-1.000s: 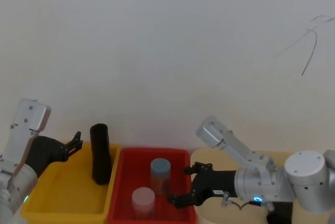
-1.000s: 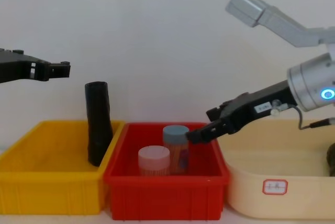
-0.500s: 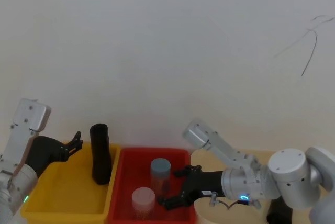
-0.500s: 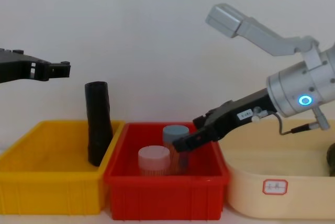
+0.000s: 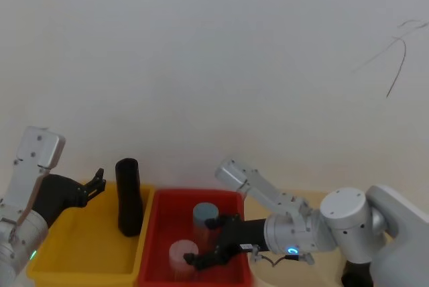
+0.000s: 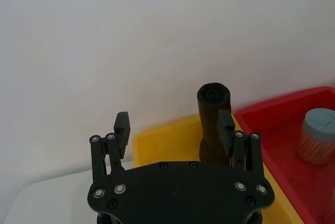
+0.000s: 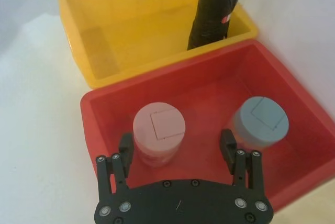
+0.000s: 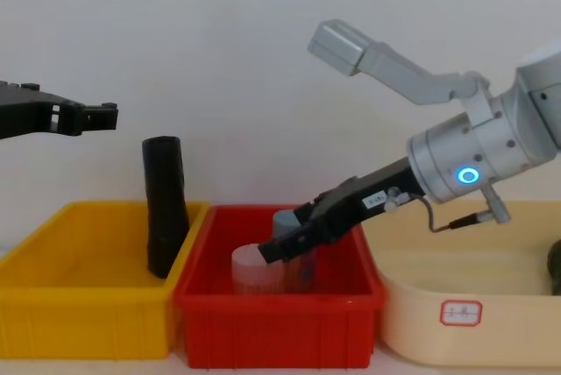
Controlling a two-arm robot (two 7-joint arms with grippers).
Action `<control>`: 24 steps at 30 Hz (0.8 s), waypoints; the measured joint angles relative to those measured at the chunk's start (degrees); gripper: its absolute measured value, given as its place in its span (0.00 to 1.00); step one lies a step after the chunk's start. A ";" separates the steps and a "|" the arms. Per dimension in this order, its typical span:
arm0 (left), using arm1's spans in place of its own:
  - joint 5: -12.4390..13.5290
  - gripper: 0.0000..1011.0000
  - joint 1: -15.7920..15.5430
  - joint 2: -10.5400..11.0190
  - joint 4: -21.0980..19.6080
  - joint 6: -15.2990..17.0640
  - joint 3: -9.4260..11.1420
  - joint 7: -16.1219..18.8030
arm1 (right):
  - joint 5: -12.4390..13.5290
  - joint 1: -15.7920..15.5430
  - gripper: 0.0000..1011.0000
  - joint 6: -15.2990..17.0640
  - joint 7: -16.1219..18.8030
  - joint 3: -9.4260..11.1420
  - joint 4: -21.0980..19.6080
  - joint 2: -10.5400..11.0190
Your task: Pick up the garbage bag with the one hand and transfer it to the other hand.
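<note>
- Black plastic, the garbage bag (image 5: 127, 196) stands nearly upright in the yellow bin (image 5: 80, 247), leaning on the wall that this bin shares with the red bin (image 5: 161, 233); its long axis is close to vertical, and the red-orange mark shows on its side in the right wrist view.
- Left gripper (image 8: 105, 115), on the green-ringed arm, hangs above the yellow bin with its jaws spread and nothing between them; the top of the bag lies just ahead of them and a little lower.
- Right gripper (image 8: 280, 242), on the blue-ringed arm, is low over the red bin with jaws also spread wide and empty, above the pink-lidded jar (image 7: 158, 131) and the blue-lidded jar (image 7: 260, 120).
- By my judgement, the left gripper is the nearer one, and it should approach from the side, across the bag's axis.
</note>
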 joint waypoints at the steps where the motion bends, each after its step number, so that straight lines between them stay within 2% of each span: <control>1: 0.00 0.99 0.00 0.00 0.00 0.00 0.00 0.00 | -0.06 0.16 0.99 -0.24 0.09 -0.05 0.42 -0.25; 9: 0.00 0.99 0.00 0.00 0.00 0.00 0.00 0.00 | -0.57 1.98 0.99 -2.33 1.02 -0.51 5.75 -3.19; 24: 0.00 0.99 0.00 0.00 0.00 0.00 0.00 0.00 | -1.19 4.29 0.99 -5.76 2.77 -0.75 13.92 -7.07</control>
